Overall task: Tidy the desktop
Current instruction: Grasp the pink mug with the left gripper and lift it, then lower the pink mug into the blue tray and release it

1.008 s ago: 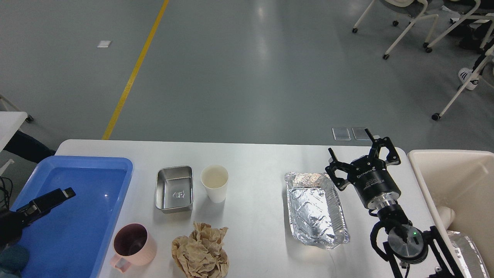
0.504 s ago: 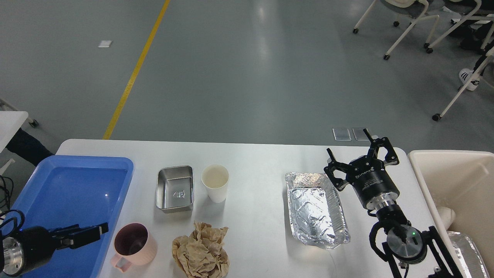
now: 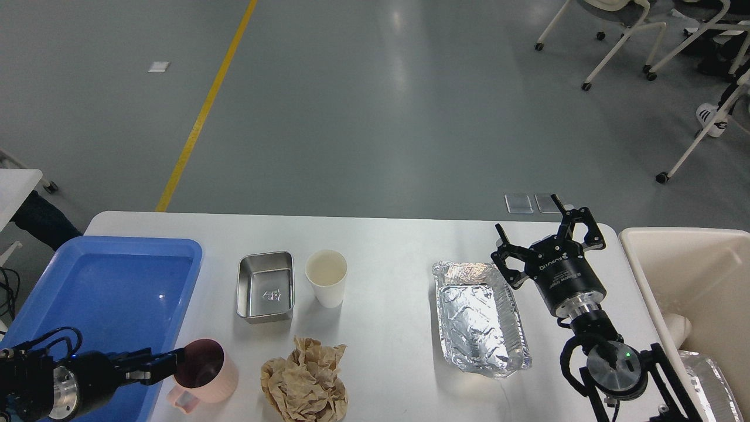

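Observation:
The white desktop (image 3: 398,240) holds a pink mug (image 3: 205,370), a crumpled brown paper ball (image 3: 306,382), a white paper cup (image 3: 326,278), a small steel tin (image 3: 265,287) and a foil tray (image 3: 480,316). My left gripper (image 3: 171,364) comes in low from the left over the blue tray's near corner. Its fingertips are at the mug's left rim; they are dark and I cannot tell their gap. My right gripper (image 3: 542,234) is open and empty, just right of the foil tray's far end.
A blue plastic tray (image 3: 111,281) lies at the desktop's left end. A cream-coloured bin (image 3: 691,264) stands off the right edge with foil and a white object inside. Chairs stand on the grey floor at the far right.
My left gripper has swept down and to the right across the blue tray, and now reaches the pink mug's left rim. The right arm has barely moved.

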